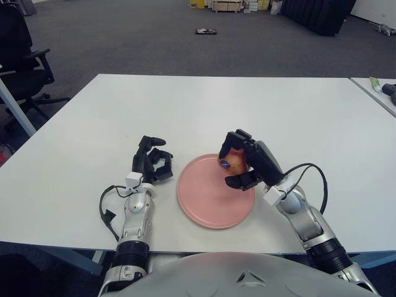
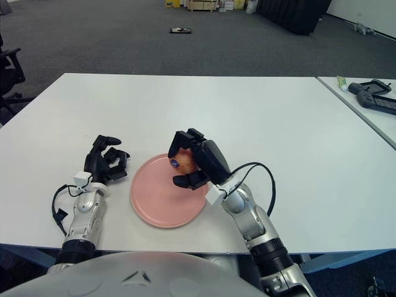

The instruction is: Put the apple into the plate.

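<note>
A pink round plate [image 1: 204, 201] lies on the white table [image 1: 198, 105] near its front edge. My right hand [image 1: 238, 163] is over the plate's right part, fingers shut on a red-yellow apple [image 1: 236, 163] with a blue sticker. The apple hangs just above the plate; whether it touches is not clear. My left hand [image 1: 153, 162] shows just left of the plate, fingers curled and holding nothing.
A second table at the far right carries a dark device [image 2: 376, 99] and a small green-white tube [image 2: 342, 81]. A black office chair [image 1: 21, 59] stands off the table's left side. Boxes sit far back on the grey carpet.
</note>
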